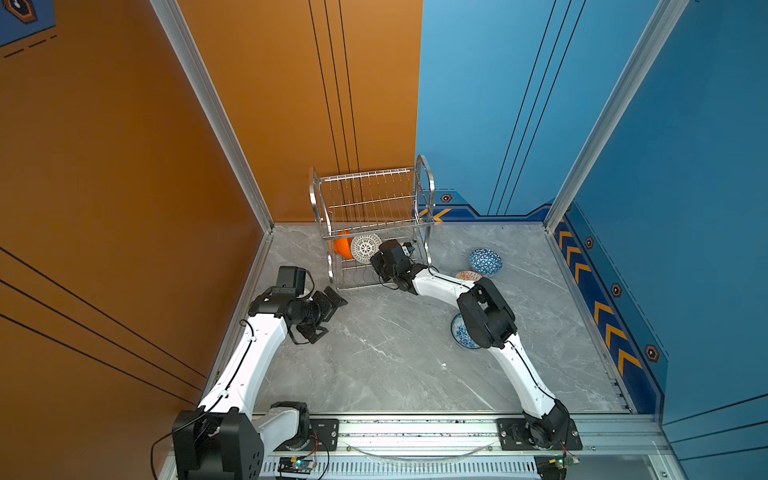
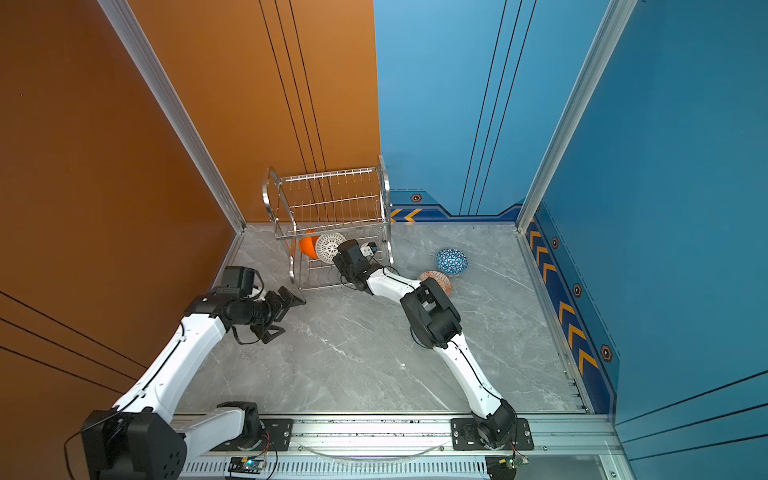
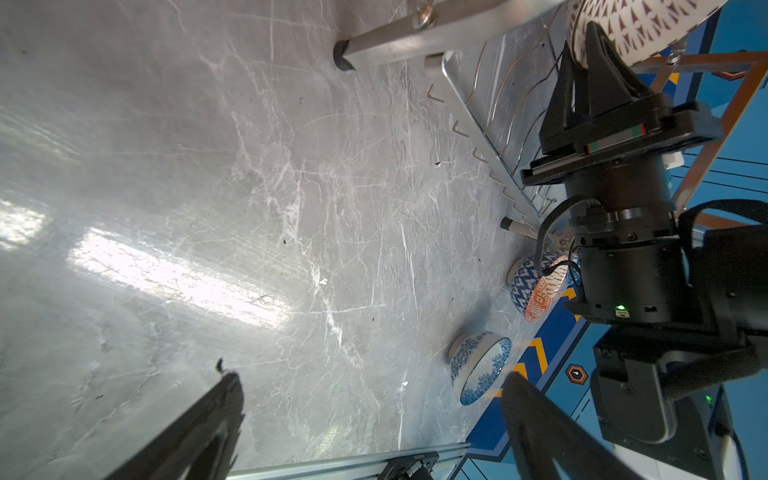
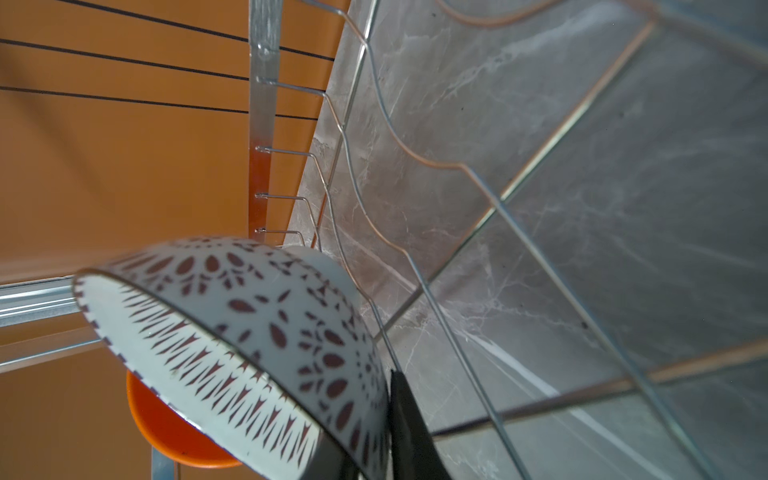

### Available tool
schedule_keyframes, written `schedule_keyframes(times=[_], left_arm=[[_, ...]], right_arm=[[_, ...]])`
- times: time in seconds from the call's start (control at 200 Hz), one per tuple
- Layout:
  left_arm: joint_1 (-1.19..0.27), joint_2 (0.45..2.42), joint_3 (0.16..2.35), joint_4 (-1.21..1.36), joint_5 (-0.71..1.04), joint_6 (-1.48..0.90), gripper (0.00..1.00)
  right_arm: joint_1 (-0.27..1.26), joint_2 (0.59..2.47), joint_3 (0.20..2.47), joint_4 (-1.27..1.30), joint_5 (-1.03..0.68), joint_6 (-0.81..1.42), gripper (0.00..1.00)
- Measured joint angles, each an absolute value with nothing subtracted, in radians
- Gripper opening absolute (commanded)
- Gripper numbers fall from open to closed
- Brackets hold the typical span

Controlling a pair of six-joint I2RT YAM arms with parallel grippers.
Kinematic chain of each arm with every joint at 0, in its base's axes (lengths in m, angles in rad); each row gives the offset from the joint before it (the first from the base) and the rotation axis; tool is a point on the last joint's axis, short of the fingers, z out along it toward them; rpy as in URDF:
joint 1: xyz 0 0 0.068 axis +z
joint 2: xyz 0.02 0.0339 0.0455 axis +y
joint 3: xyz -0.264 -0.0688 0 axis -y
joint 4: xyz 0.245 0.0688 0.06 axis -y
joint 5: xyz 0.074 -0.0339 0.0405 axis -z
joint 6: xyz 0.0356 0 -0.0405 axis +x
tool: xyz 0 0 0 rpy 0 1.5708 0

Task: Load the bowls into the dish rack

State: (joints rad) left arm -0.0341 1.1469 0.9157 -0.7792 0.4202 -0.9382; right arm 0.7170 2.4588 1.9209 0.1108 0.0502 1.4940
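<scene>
Your right gripper [image 3: 584,41] pinches the lattice bowl [image 1: 365,248] by its rim, in the lower tier of the dish rack [image 1: 424,183] (far edge of the table [image 1: 395,357]) beside the orange bowl [image 1: 342,246]; your left gripper [image 3: 370,376] gapes empty.

In both top views the upper left is filled by an orange wall [image 1: 124,166] with thin black lines, the upper right by a blue wall [image 1: 478,104]. A grey marbled floor [image 1: 395,353] is bounded by aluminium posts [image 1: 206,104]; yellow chevrons [image 1: 603,309] are printed along its right edge.
</scene>
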Motion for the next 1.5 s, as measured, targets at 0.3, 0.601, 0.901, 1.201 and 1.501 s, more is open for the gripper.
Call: schedule_keyframes(times=[0.3,0.601,0.901,1.201,1.501], left_arm=[[-0.035,1.155,0.918,-0.779,0.420,-0.938,0.98],[-0.034,1.158,0.926,-0.779,0.419,-0.938,0.98],[-0.029,1.157,0.927,-0.779,0.419,-0.938,0.98],[-0.013,1.124,0.927,-0.779,0.416,-0.938,0.98],[-0.013,1.118,0.927,-0.779,0.412,-0.938,0.98]], right_arm=[[0.717,2.459,1.916,0.118,0.050,1.501,0.00],[0.686,2.457,1.867,0.207,0.027,1.486,0.00],[0.664,2.386,1.771,0.228,0.001,1.463,0.00],[0.667,2.303,1.651,0.227,-0.035,1.455,0.00],[0.677,2.227,1.554,0.215,-0.075,1.429,0.00]])
